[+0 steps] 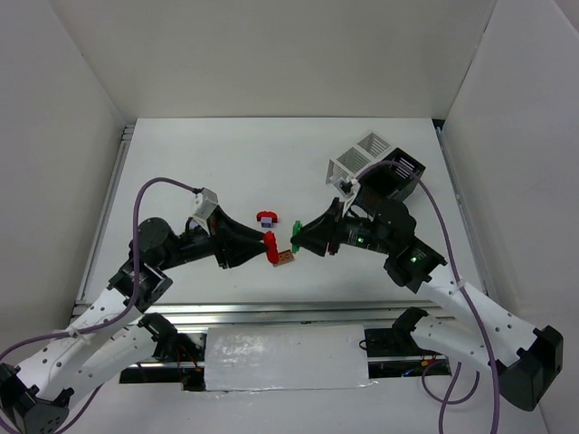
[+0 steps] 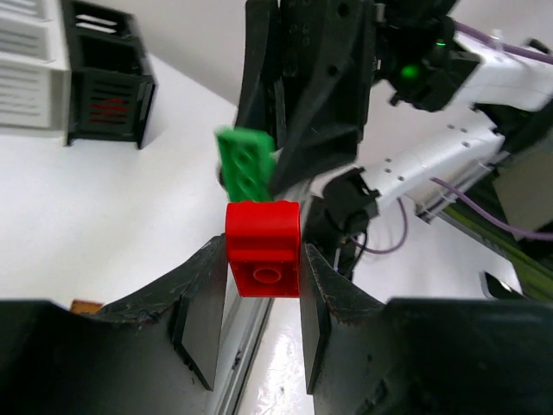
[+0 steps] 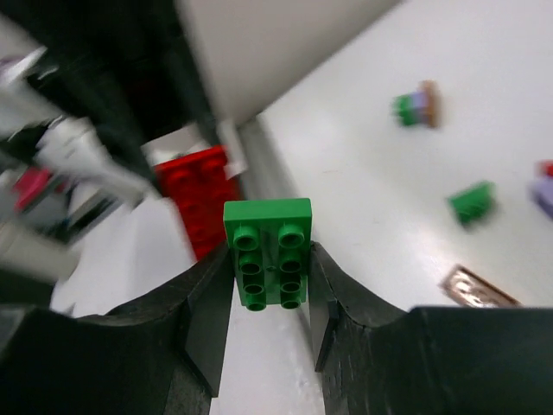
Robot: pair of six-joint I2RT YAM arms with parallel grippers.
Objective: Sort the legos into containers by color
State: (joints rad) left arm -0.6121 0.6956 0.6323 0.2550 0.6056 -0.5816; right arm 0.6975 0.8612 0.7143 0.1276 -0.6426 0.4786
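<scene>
My left gripper is shut on a red lego, held above the table near the front middle. My right gripper is shut on a flat green lego, studs facing its camera. From the top view the green lego sits just right of the red one with a small gap. Loose legos lie on the table: an orange-brown plate, a red-and-purple stack and a small green one. A white container and a black container stand at the back right.
White walls close in the table on the left, back and right. A metal rail runs along the front edge by the arm bases. In the right wrist view, a green, purple and brown stack lies further off.
</scene>
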